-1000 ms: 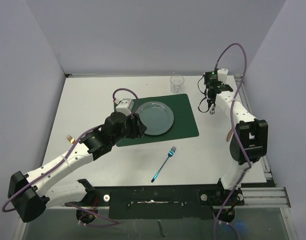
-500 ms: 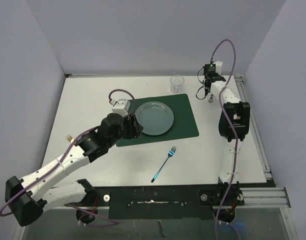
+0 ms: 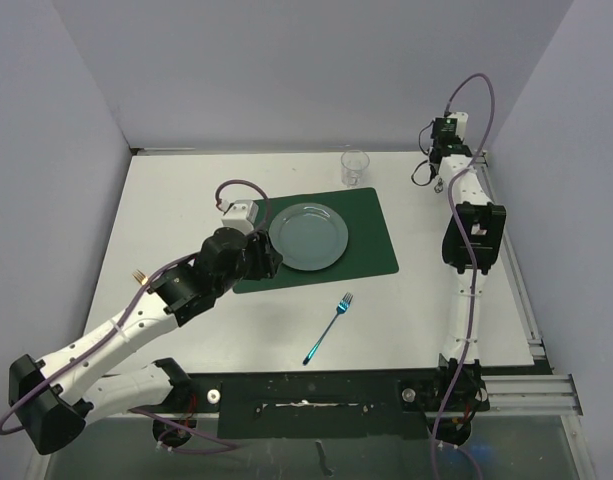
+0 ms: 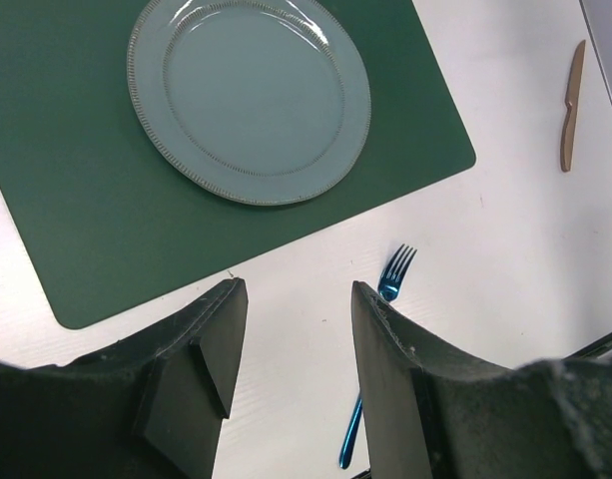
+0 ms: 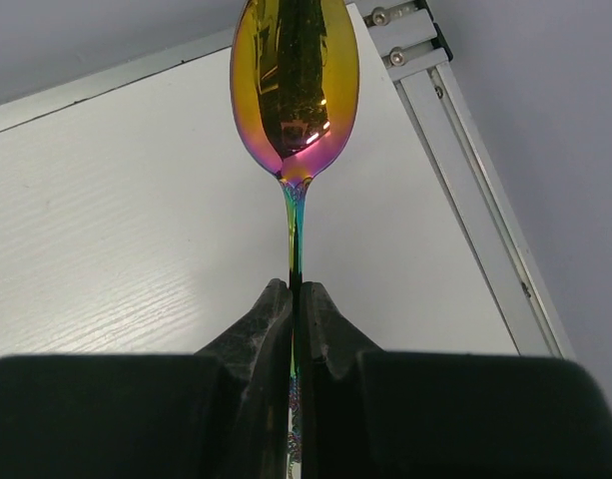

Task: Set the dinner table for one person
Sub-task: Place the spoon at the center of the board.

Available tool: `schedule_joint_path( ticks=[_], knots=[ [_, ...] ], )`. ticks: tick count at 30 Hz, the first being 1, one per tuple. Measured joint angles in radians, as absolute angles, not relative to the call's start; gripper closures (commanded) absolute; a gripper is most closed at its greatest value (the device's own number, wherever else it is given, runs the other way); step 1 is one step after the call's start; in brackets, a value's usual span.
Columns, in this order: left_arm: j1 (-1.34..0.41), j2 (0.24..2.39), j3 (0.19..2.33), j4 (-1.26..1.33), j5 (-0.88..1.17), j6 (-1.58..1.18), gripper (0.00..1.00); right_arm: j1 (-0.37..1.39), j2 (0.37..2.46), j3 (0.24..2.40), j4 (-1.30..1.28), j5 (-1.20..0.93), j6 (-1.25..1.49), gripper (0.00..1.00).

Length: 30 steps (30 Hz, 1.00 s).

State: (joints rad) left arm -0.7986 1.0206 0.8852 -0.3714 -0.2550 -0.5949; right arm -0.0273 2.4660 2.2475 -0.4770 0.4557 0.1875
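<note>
Dinner table [image 3: 176,210] white, matte, metal-railed; L jaws apart, R jaws clamped on iridescent spoon [image 5: 296,90].

Top overhead, whole dinner table [image 3: 186,200]; left wrist close, shares plate [image 3: 308,236], fork [image 3: 329,327].

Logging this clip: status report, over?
Left gripper open, over white matte tabletop beside dark green placemat. Right gripper shut on iridescent metal spoon, near far right corner. Nothing blocking seen.

Left claw [image 4: 294,299] gapes apart while right claw [image 5: 296,299] is clamped tight.
</note>
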Motion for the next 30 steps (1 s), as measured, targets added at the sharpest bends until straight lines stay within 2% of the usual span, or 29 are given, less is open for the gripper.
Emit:
schedule_joint_path(
  ticks=[14,25,30],
  knots=[
    [-0.799,1.071,0.885,-0.37,-0.252,-0.597,0.56,-0.06,2.537,2.185,-0.479,0.308,0.255,1.0],
    [-0.799,1.012,0.88,-0.383,-0.255,-0.609,0.56,-0.069,2.538,2.192,-0.503,0.251,0.285,1.0],
    [-0.799,0.988,0.88,-0.386,-0.256,-0.617,0.56,-0.072,2.538,2.191,-0.506,0.241,0.29,0.71]
  ],
)
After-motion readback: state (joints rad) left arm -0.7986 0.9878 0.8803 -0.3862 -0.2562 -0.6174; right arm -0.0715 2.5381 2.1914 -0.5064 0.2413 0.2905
